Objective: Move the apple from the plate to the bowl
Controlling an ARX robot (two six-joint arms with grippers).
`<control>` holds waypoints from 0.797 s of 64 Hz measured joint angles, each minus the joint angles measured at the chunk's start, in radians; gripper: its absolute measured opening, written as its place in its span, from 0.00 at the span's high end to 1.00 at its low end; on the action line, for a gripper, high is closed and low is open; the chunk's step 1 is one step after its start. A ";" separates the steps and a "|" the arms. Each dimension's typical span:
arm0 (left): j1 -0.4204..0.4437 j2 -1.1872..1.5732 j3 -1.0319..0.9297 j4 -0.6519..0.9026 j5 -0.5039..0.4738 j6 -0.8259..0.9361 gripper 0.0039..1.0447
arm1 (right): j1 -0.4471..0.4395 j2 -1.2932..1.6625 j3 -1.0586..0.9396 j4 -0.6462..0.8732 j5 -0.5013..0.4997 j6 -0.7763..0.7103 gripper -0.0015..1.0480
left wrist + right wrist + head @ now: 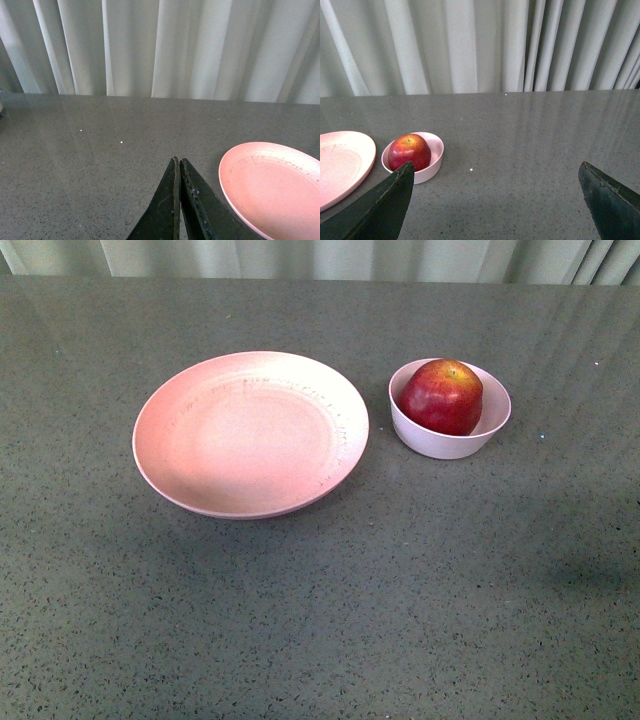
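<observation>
The dark red apple [442, 396] sits inside the small pale pink bowl [440, 445] at the right of the table. To its left lies the wide pink plate [250, 432], with nothing on it. Neither arm shows in the front view. In the right wrist view my right gripper [496, 170] is open wide above bare table, with nothing between its fingers; the apple [409, 151] in the bowl [431, 165] lies beyond one finger. In the left wrist view my left gripper [178, 160] is shut on nothing, beside the plate's [272, 187] rim.
The grey speckled table [320, 620] stretches wide in front of the dishes. Pale curtains [320, 255] hang behind its far edge.
</observation>
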 joint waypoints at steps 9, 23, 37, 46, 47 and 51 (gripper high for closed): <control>0.000 -0.126 0.000 -0.116 0.000 0.000 0.99 | 0.000 0.000 0.000 0.000 0.000 0.000 0.09; 0.000 -0.254 0.000 -0.238 0.000 0.000 0.99 | 0.000 0.000 0.000 0.000 0.000 0.000 0.09; 0.000 -0.354 0.000 -0.338 0.000 0.000 0.99 | 0.000 0.000 0.000 0.000 0.000 0.000 0.09; 0.000 -0.415 0.000 -0.398 0.000 0.000 0.99 | 0.000 0.000 0.000 0.000 0.000 0.000 0.09; 0.000 -0.423 0.000 -0.405 0.000 0.000 0.99 | 0.000 0.000 0.000 0.000 0.000 0.000 0.09; 0.000 -0.439 0.000 -0.422 0.000 0.000 0.99 | 0.000 0.000 0.000 0.000 0.000 0.000 0.09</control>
